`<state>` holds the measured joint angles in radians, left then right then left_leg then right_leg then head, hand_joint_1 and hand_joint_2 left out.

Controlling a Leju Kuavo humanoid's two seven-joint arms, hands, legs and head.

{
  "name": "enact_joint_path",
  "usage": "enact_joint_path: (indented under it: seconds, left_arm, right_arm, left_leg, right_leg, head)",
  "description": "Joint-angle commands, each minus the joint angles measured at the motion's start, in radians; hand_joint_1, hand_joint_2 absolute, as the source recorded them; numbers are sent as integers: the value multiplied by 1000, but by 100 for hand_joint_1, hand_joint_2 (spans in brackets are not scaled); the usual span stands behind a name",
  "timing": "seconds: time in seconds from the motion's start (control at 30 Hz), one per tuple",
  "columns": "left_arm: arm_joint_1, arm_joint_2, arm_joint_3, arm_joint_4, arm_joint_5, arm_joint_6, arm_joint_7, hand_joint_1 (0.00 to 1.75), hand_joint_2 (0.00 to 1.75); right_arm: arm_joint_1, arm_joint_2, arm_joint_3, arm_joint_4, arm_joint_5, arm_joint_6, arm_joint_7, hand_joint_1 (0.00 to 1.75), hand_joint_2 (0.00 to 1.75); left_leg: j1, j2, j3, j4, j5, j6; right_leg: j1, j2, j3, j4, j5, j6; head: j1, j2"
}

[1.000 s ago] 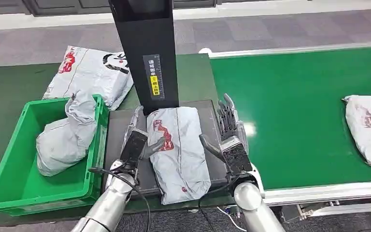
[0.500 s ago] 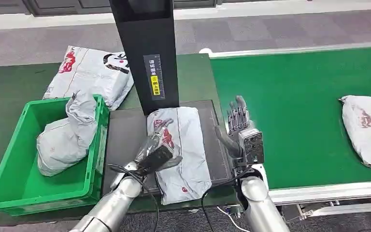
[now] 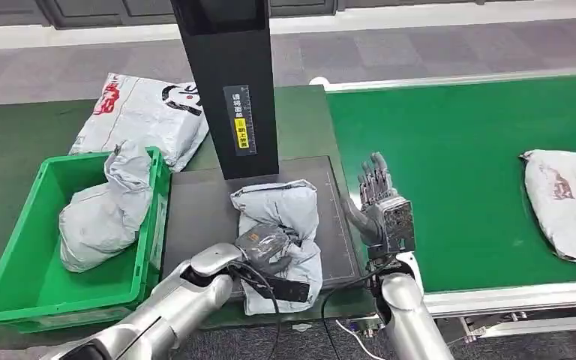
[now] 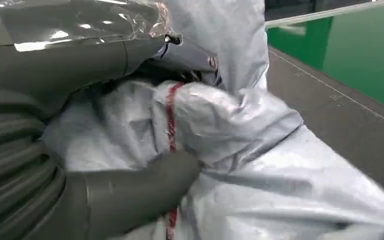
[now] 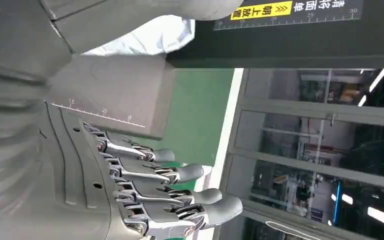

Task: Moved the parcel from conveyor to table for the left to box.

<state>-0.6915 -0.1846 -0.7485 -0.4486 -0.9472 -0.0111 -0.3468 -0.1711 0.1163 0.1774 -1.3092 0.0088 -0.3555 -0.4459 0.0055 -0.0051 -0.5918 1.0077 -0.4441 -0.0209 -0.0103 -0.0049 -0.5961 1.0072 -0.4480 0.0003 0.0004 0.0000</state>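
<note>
Parcel crumpled on the dark scale plate, centre frame, clutched by the left robot hand.
Soft grey plastic, bunched; right robot hand spread, holding nothing, beside the smooth green conveyor; green worktop, grey carpet behind.

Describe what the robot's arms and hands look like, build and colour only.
Both arms are rounded, polished silver tubes with thin black cables running along them. The left hand has a grey ribbed cover and a thick grey thumb. The right hand shows a boxy dark grey back and slim metal-linked fingers with grey tips.
</note>
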Motion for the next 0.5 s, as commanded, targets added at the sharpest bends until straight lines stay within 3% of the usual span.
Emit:
enact_joint_path:
  seconds: [0.03,0.23,0.33,0.4,0.5]
  left_arm:
    - [13,51,-41,48,2,105,-13,175,175]
    - [-18,76,107,-90,89,344,-29,175,175]
    - [-8,88,111,-145,82,314,-11,175,175]
    - [12,83,168,-191,114,406,6,175,175]
    - [26,94,268,-414,149,528,67,175,175]
  right_arm:
    - [-28,-6,-51,49,-27,18,-6,0,175]
    - [2,2,-42,27,-53,2,-19,0,175]
    - [23,1,-36,1,-52,-2,-19,0,175]
    - [32,5,-39,-9,-53,-7,-17,0,175]
    - [81,16,-55,-63,-40,-28,0,0,175]
  left_leg:
    - [0,3,4,-3,0,0]
    - [1,4,3,-3,1,0]
    - [1,1,0,0,1,-1]
    - [1,0,-1,-1,2,-1]
    - [1,1,-2,0,1,-1]
  right_leg:
    - [0,3,3,-3,1,0]
    - [1,5,1,-3,3,-1]
    - [2,2,-1,-1,1,-1]
    - [2,2,-3,-1,1,-1]
    - [2,2,-3,0,1,-1]
  head:
    - [0,0]
    - [0,0]
    - [0,0]
    - [0,0]
    - [0,0]
